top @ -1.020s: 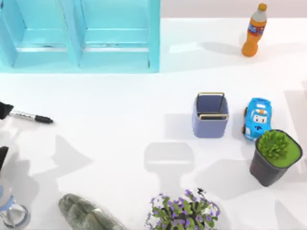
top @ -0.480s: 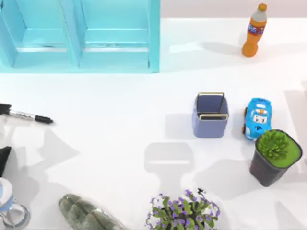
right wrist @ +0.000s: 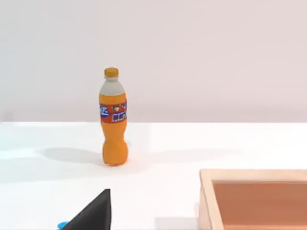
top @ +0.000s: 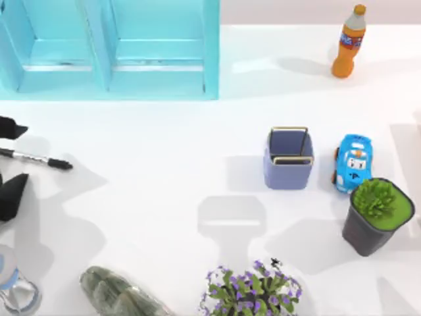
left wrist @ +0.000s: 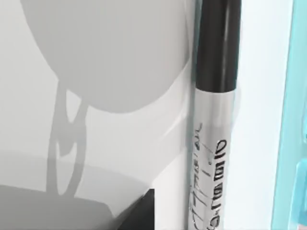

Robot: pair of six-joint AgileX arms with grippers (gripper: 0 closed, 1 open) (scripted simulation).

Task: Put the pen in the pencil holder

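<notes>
At the left edge of the white table [top: 164, 171], seen from above, our left gripper [top: 6, 161] has its two black fingers [top: 12, 195] spread wide, one on each side of the thin silvery-white pen with the black cap and tip [top: 38, 159]. The pen lies flat on the table, its black end pointing toward the table's middle, and we do not see the fingers touching it. In the left wrist view the pen [left wrist: 213, 120] appears very close, with black printed letters on its pale barrel and the black cap above, and a dark corner of a finger [left wrist: 141, 213] shows just beside it. The small square periwinkle-blue pencil holder with a thin gold wire rim [top: 289, 158] stands upright well apart from the pen, right of the middle, and nothing is inside it that we can see. Just beside it on the right is a blue toy car [top: 353, 163], and near that a dark grey pot with a green plant [top: 377, 216]. A light blue shelf cabinet [top: 108, 49] stands at the far left, and an orange soda bottle [top: 348, 41] at the far right corner. At the near edge are a purple flowering plant [top: 253, 289] and a mottled green object [top: 118, 293]. For our right gripper we cannot tell the state; in its wrist view a black fingertip [right wrist: 96, 213] shows, with the orange bottle [right wrist: 113, 117] and a wooden tray [right wrist: 254, 199] beyond.
</notes>
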